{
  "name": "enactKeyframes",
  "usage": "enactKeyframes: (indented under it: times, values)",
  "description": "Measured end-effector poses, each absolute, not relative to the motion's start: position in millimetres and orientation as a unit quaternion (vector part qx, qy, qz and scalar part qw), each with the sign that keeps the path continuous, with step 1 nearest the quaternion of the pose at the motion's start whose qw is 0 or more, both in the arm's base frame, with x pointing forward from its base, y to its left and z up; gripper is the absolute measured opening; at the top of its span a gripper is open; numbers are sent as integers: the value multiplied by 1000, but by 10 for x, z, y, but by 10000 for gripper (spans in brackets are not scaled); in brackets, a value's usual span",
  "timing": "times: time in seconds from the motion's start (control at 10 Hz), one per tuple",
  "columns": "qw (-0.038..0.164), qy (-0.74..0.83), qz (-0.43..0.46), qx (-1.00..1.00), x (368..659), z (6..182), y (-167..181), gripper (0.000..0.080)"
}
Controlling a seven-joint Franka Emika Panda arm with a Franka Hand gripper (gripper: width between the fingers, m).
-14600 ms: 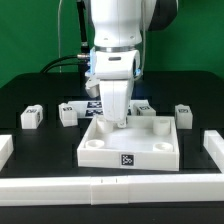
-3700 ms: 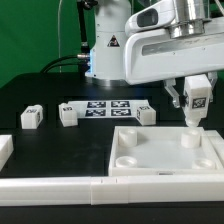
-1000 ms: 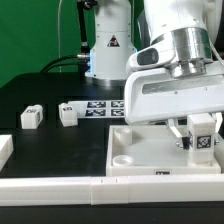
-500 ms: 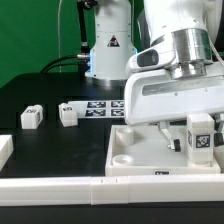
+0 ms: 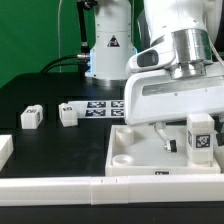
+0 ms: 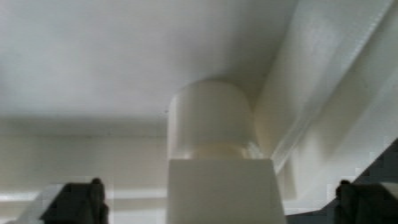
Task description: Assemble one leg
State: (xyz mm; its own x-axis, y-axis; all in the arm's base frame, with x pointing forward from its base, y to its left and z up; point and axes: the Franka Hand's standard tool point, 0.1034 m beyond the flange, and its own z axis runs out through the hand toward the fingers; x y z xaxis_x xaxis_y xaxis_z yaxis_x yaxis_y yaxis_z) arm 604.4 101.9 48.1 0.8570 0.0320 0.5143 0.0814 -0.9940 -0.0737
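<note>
Black desk (image 5: pixel 40 150), exterior view, read from that view's left to its right. A short white bar (image 5: pixel 4 148) lies at the left edge, and a long white bar (image 5: pixel 60 187) runs along the front. Two spare legs stand apart on the desk: the first spare leg (image 5: pixel 32 117), then the second spare leg (image 5: pixel 68 114), each showing a square tag. Behind them lies the marker board (image 5: pixel 98 108). Further right rests the white panel (image 5: pixel 145 150), a shallow square with round sockets. The robot arm (image 5: pixel 175 60) hangs over it.

The leg (image 5: pixel 202 135) stands upright over the panel's near corner on the exterior view's right, its tag facing the camera. Whether its lower end sits in a socket cannot be told.

In the wrist view, the leg (image 6: pixel 222 120) lies between the dark fingers (image 6: pixel 75 203), which are spread, with a pale gap on each side.
</note>
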Motion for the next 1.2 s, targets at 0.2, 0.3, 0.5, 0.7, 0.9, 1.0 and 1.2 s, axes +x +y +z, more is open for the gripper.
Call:
enactKeyframes:
  times: [0.2, 0.3, 0.5, 0.7, 0.9, 1.0, 1.2]
  values:
    - [46, -30, -271, -961, 6072, 664, 1001, 649]
    - [47, -31, -271, -961, 6087, 736, 1010, 649]
    - [50, -34, -268, -962, 6112, 835, 1043, 649]
    - [53, -36, -252, -966, 6104, 811, 1061, 649]
    - [66, -18, -181, -981, 6092, 733, 1062, 649]
    - [72, -1, -121, -990, 6089, 728, 1055, 649]
    - [76, 1, -49, -996, 6076, 774, 1022, 649]
